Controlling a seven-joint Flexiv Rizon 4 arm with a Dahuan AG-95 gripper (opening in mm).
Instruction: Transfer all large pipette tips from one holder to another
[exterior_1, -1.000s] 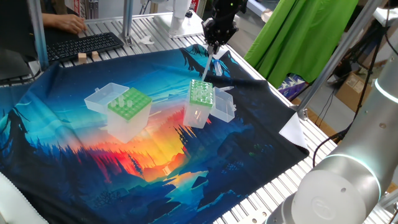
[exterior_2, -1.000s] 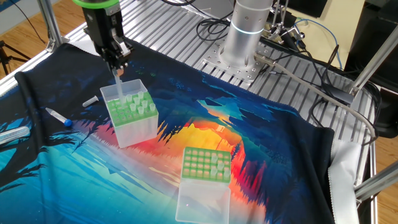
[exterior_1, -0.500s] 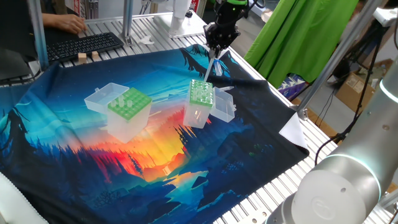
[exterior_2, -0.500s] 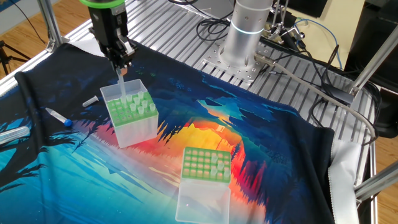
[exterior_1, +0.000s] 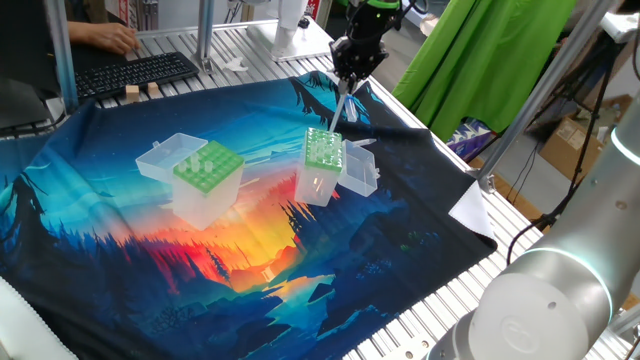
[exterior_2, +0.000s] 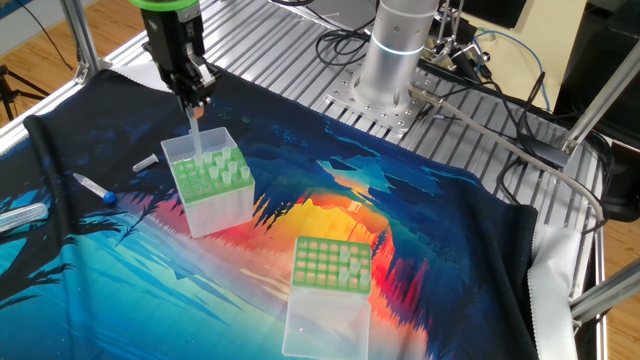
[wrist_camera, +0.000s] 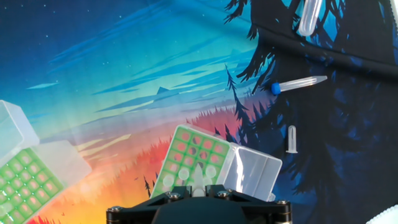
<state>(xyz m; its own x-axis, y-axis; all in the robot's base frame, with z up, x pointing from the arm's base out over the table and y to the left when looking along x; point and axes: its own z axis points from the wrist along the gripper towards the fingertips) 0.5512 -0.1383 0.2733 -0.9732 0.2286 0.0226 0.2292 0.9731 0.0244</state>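
Observation:
My gripper (exterior_1: 349, 82) (exterior_2: 196, 104) is shut on one of the large pipette tips (exterior_1: 343, 103) (exterior_2: 195, 135), which hangs point down. It is over the narrower darker-green box, another holder (exterior_1: 322, 150) (exterior_2: 210, 180), where several tips stand upright. The held tip's point is close to this box's top plate; I cannot tell whether it sits in a hole. In the hand view the tip's whitish top (wrist_camera: 198, 182) shows between the jaws, with that box (wrist_camera: 193, 158) below. The wider light-green holder (exterior_1: 207, 168) (exterior_2: 331, 265) (wrist_camera: 25, 180) stands apart, lid open.
Loose tubes lie on the printed cloth: a blue-capped one (exterior_2: 92, 187) (wrist_camera: 298, 83), a small clear one (exterior_2: 146, 162) (wrist_camera: 291, 138) and a larger one (exterior_2: 20, 213). The robot base (exterior_2: 400, 50) stands at the back. A keyboard (exterior_1: 135, 72) and a person's hand (exterior_1: 105, 35) are beyond the cloth.
The gripper and its tip have shifted slightly sideways over the narrower box since a second ago. Nothing has moved in the last half second.

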